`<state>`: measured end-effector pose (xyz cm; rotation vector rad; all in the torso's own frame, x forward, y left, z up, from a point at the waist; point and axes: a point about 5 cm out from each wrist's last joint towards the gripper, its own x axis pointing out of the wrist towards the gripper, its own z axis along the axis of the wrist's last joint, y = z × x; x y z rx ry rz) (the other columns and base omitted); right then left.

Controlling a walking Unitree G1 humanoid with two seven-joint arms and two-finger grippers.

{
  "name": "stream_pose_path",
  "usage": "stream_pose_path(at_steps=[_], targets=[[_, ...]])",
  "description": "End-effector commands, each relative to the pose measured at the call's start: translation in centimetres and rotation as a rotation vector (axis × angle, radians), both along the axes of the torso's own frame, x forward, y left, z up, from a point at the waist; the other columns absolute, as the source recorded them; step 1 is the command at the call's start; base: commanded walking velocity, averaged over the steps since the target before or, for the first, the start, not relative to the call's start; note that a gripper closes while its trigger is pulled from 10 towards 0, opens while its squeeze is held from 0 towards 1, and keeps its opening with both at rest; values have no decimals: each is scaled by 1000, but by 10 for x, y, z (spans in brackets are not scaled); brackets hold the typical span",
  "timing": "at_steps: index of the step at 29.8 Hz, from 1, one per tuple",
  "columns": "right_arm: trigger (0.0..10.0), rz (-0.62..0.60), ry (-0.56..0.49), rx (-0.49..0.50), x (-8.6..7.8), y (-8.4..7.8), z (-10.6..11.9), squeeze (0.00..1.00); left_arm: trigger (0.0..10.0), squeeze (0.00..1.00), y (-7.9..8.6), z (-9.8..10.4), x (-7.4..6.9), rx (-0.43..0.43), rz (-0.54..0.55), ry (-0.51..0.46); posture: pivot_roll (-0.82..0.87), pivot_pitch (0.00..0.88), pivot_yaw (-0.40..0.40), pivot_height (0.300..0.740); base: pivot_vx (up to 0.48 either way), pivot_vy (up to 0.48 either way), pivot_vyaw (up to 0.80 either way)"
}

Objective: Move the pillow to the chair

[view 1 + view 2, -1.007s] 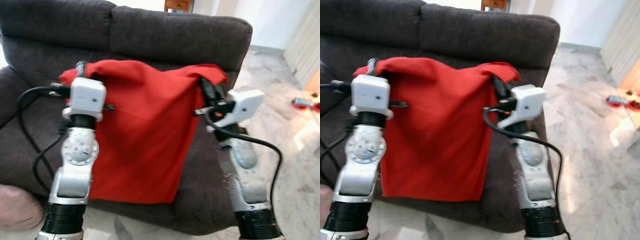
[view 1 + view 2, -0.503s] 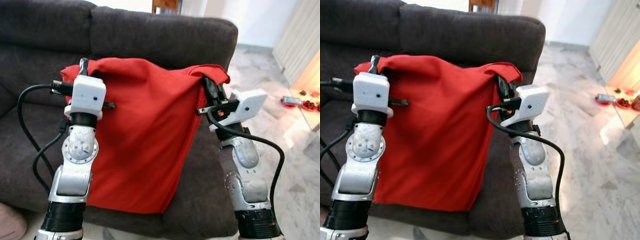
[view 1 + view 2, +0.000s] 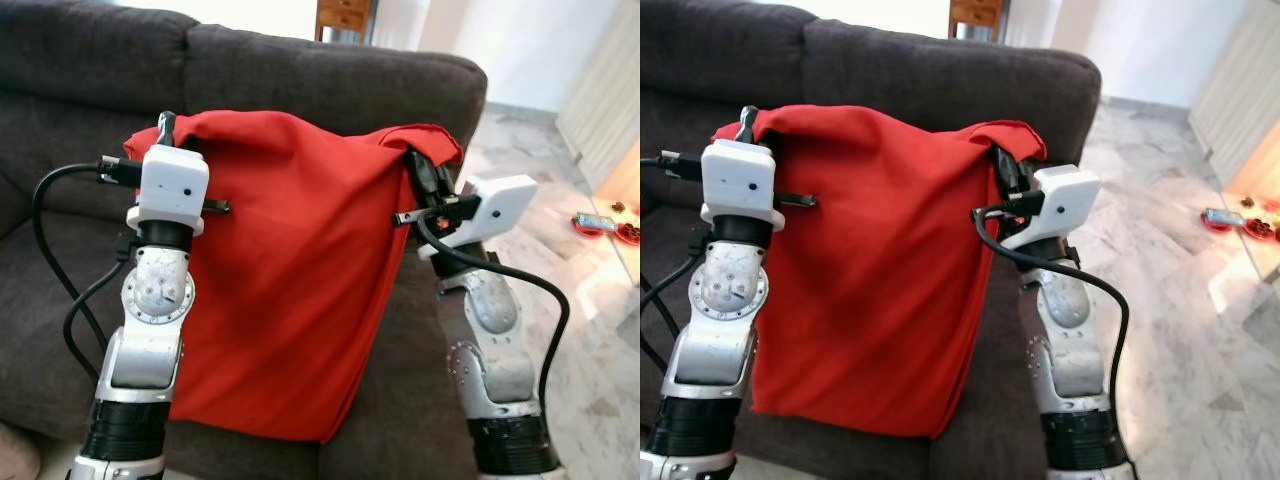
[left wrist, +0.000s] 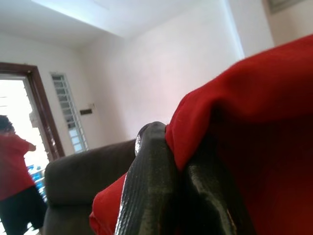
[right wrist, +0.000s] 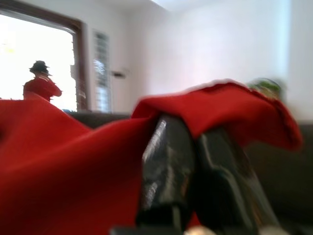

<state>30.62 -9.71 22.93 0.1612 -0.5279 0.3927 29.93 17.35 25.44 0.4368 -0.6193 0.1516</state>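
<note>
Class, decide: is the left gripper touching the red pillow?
Touching. In the left wrist view the left gripper has its fingers closed on a fold of the red pillow.

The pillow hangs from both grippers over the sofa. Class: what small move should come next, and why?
Probably lower the pillow onto the sofa. The left gripper and right gripper each pinch a top corner of the pillow, which hangs clear of the seat, so it seems ready to set down.
</note>
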Motion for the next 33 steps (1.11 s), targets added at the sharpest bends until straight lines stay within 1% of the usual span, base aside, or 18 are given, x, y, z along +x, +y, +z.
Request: stream_pose_path(at_steps=[1,2,3,4,5,6,10,14,15,16,18,21,24,29,30,31,32,33], targets=[[10000,-31,-65,9,-3,-10,12,0,10000,0,-19,-1,0,16,-111,28,79,25,-76,740,0,0,0],[10000,-31,-59,7,-3,-10,11,0,10000,0,-21,-5,1,18,-128,55,78,25,-76,740,0,0,0],[10000,-31,-59,7,-3,-10,11,0,10000,0,-21,-5,1,18,-128,55,78,25,-76,740,0,0,0],[10000,-31,-30,-7,-2,-10,4,0,10000,0,-24,-19,4,22,-164,150,80,28,-76,740,0,0,0],[10000,-31,-16,-13,-1,-10,1,0,10000,0,-25,-25,5,26,-173,183,79,28,-76,740,0,0,0],[10000,-33,21,-30,0,-10,-8,0,10000,0,-26,-37,6,41,-177,252,79,29,-77,740,0,0,0],[10000,-36,88,-59,1,-11,-25,0,10000,0,-26,-49,8,65,-172,326,77,31,-77,740,0,0,0],[10000,-31,120,-74,2,-11,-33,0,10000,0,-26,-53,9,83,-179,367,77,31,-77,740,0,0,0],[10000,-27,132,-82,2,-11,-37,0,10000,0,-27,-57,10,104,-180,396,77,33,-77,740,0,0,0],[10000,-27,132,-82,2,-11,-37,0,10000,0,-27,-57,10,104,-180,396,77,33,-77,740,0,0,0],[10000,-24,159,-96,2,-12,-44,0,10000,0,-27,-61,10,132,-164,421,78,34,-77,740,0,0,0],[10000,-23,169,-102,2,-12,-47,0,10000,0,-26,-61,9,120,-160,426,77,35,-77,740,0,0,0],[10000,-23,179,-112,2,-12,-50,0,10000,0,-25,-63,10,129,-151,437,76,35,-78,740,0,0,0],[10000,-22,179,-109,2,-13,-50,0,10000,0,-25,-62,11,119,-139,436,76,35,-78,740,0,0,0],[10000,-21,179,-108,2,-13,-50,0,10000,329,-25,-62,11,119,-138,437,76,35,-78,740,0,0,0],[10000,-20,179,-107,2,-13,-50,0,10000,631,-25,-62,11,120,-136,437,76,35,-78,740,0,0,0],[10000,-16,180,-106,2,-13,-50,0,10000,1000,-25,-61,11,116,-133,433,75,34,-78,740,0,0,0],[10000,-15,180,-106,2,-13,-50,157,10000,1000,-25,-61,11,111,-132,431,76,34,-78,740,0,0,0]])
